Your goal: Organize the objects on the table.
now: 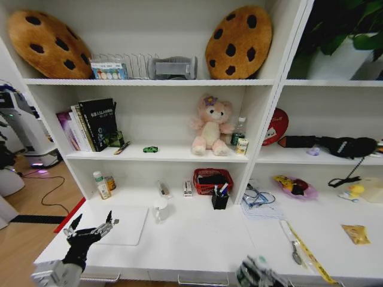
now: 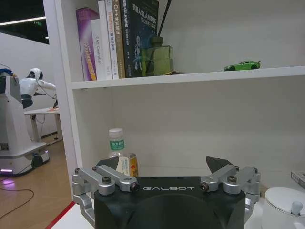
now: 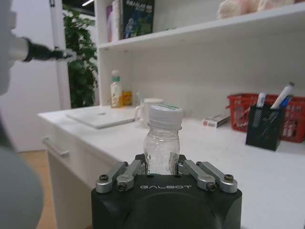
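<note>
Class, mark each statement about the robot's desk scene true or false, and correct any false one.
1. The right gripper is shut on the clear bottle. True.
2. The green toy car lies on the table top. False: it sits on the shelf above, left of the pink plush bear.
3. The left gripper holds a pen. False: its fingers are open and empty, above the table's left end.
4. The laptop lies closed on the table. True.
5. The black pen holder stands in front of the red basket. True.
</note>
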Tool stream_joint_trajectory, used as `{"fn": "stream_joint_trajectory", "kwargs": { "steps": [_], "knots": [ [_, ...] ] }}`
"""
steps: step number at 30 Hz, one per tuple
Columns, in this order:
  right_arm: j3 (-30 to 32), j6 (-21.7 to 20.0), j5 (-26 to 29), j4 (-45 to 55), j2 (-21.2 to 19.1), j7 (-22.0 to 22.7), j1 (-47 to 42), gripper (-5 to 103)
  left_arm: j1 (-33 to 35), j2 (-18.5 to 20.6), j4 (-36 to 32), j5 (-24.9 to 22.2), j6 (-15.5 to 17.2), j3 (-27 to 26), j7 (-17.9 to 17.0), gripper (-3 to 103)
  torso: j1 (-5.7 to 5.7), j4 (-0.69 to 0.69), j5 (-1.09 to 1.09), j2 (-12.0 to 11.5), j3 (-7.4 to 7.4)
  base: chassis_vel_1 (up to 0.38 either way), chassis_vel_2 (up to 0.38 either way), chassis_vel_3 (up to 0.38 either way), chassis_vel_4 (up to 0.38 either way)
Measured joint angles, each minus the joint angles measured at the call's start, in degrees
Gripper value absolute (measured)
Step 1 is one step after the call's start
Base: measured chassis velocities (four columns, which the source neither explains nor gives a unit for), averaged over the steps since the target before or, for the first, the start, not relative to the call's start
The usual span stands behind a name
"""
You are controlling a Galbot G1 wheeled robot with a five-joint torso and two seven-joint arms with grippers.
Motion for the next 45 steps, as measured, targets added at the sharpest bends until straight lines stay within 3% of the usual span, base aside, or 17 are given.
{"fn": "stream_joint_trajectory", "kwargs": {
  "steps": [2,4,6,11,13,14,16,20,21,23,26,27,28,30,38,43,45],
  "knots": [
    [-0.4,0.7,-0.8,-5.9,0.5,-4.6,1.3,25,0.0,0.0,0.0,0.0,0.0,0.0,0.0,100,0.00,0.00,0.00,0.0,0.00,0.000,0.000,0.000,0.000],
    [-0.6,0.7,-1.0,-8.3,0.4,-5.8,2.3,25,0.0,0.0,0.0,0.0,0.0,0.0,0.0,100,0.00,0.00,-0.01,0.0,0.00,0.000,0.000,0.000,0.000],
    [-1.7,0.9,-2.6,-21.8,-0.6,-8.3,8.2,25,0.0,0.0,0.0,0.0,0.0,0.0,0.0,100,0.00,0.01,0.02,0.0,0.01,0.000,0.000,0.000,0.000],
    [-2.6,1.1,-6.8,-37.5,-1.9,-6.9,16.1,25,0.0,0.0,0.0,0.0,0.0,0.0,0.0,100,0.00,0.00,0.03,0.0,0.01,0.000,0.000,0.000,0.000],
    [-3.9,0.3,-7.9,-47.7,-2.3,-2.0,22.5,25,0.0,0.0,0.0,0.0,0.0,0.0,0.0,100,0.00,0.01,0.03,0.0,0.01,0.000,0.000,0.000,0.000],
    [-3.9,0.3,-7.9,-47.7,-2.3,-2.0,22.5,25,0.0,0.0,0.0,0.0,0.0,0.0,0.0,100,0.00,0.01,0.03,0.0,0.01,0.000,0.000,0.000,0.000],
    [-5.1,-1.4,-9.8,-54.6,-1.7,3.9,28.3,25,0.0,0.0,0.0,0.0,0.0,0.0,0.0,100,0.01,0.01,0.00,0.0,0.01,0.000,0.000,0.000,0.000],
    [-6.5,-2.4,-10.8,-57.5,-1.0,7.4,31.9,25,0.0,0.0,0.0,0.0,0.0,0.0,0.0,100,0.01,0.01,0.01,0.0,0.01,0.000,0.000,0.000,0.000],
    [-8.0,-2.0,-11.6,-60.2,-0.2,10.1,35.3,25,0.0,0.0,0.0,0.0,0.0,0.0,0.0,100,0.01,-0.01,-0.01,0.0,0.01,0.000,0.000,0.000,0.000],
    [-9.0,-0.7,-12.5,-62.5,0.4,11.8,38.0,25,0.0,0.0,0.0,0.0,0.0,0.0,0.0,100,0.01,-0.01,0.00,0.0,0.01,0.000,0.000,0.000,0.000],
    [-10.0,5.8,-22.0,-72.5,3.3,20.4,49.6,25,0.0,0.0,0.0,0.0,0.0,0.0,0.0,100,0.01,0.03,-0.02,0.0,0.01,0.000,0.000,0.000,0.000],
    [-10.0,5.8,-22.0,-72.5,3.3,20.4,49.6,25,0.0,0.0,0.0,0.0,0.0,0.0,0.0,100,0.01,0.03,-0.02,0.0,0.01,0.000,0.000,0.000,0.000],
    [-10.0,8.9,-26.1,-76.8,4.4,23.5,53.6,25,0.0,0.0,0.0,0.0,0.0,0.0,0.0,100,0.01,0.02,0.01,0.0,0.02,0.000,0.000,0.000,0.000],
    [-10.0,10.7,-29.0,-79.7,5.6,26.0,56.8,25,0.0,0.0,0.0,0.0,0.0,0.0,0.0,100,0.02,0.04,0.03,0.0,0.02,0.000,0.000,0.000,0.000],
    [-11.5,11.1,-29.2,-84.5,8.2,29.0,62.0,22,0.0,0.0,0.0,0.0,0.0,0.0,0.0,100,0.02,0.01,0.01,0.0,0.02,0.000,0.000,0.000,0.000],
    [-12.0,10.6,-29.8,-85.1,8.6,30.7,62.2,37,0.0,0.0,0.0,0.0,0.0,0.0,0.0,100,0.02,0.00,0.00,0.0,0.02,0.000,0.000,0.000,0.000],
    [-12.1,10.3,-30.4,-85.5,8.8,32.0,62.3,49,0.0,0.0,0.0,0.0,0.0,0.0,0.0,100,0.01,0.00,0.00,0.0,0.02,0.000,0.000,0.000,0.000]
  ]
}}
